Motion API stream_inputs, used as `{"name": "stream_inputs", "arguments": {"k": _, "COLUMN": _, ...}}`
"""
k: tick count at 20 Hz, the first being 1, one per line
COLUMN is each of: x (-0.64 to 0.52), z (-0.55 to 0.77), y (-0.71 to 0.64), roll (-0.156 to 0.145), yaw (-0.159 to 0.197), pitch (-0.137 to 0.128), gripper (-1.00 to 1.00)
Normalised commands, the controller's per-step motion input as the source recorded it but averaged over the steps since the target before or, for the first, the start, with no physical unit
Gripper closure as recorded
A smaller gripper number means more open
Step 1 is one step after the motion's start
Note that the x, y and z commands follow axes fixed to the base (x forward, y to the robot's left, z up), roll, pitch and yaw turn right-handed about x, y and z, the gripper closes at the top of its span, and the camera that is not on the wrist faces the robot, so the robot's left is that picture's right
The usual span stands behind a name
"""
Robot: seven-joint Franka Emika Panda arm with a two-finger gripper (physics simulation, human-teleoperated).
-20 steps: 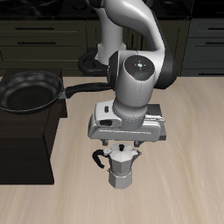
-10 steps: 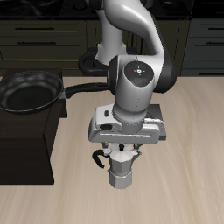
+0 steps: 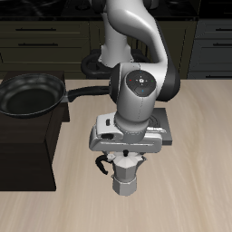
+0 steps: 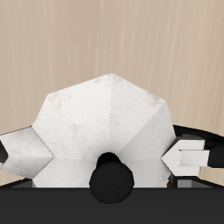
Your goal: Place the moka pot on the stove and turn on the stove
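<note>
Silver and upright on the table near its front edge, the pot [image 3: 122, 175] stood directly under the gripper [image 3: 121, 157], whose open fingers [image 4: 24, 149] flanked its lid untouching, shown by both views.

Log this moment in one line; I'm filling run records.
phase: grasp | gripper: straddling moka pot | jaws: not closed | stove: bare

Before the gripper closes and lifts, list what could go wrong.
1. The fingers flank the small silver faceted moka pot near its lid; so high a grip could tip or slip.
2. The flat grey stove sits mostly hidden behind the arm, so placement may be misjudged.
3. The black frying pan's long handle reaches toward the carry path.
</note>
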Motion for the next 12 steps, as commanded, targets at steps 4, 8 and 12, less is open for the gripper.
{"name": "stream_inputs", "arguments": {"k": 4, "x": 0.04, "z": -0.08, "y": -0.16, "roll": -0.029, "yaw": 0.003, "pitch": 0.010, "gripper": -1.00}}
{"name": "stream_inputs", "arguments": {"k": 8, "x": 0.00, "z": 0.00, "y": -0.07, "roll": 0.005, "yaw": 0.031, "pitch": -0.003, "gripper": 1.00}}
{"name": "stream_inputs", "arguments": {"k": 12, "x": -0.03, "z": 0.12, "y": -0.04, "roll": 0.005, "yaw": 0.007, "pitch": -0.018, "gripper": 1.00}}
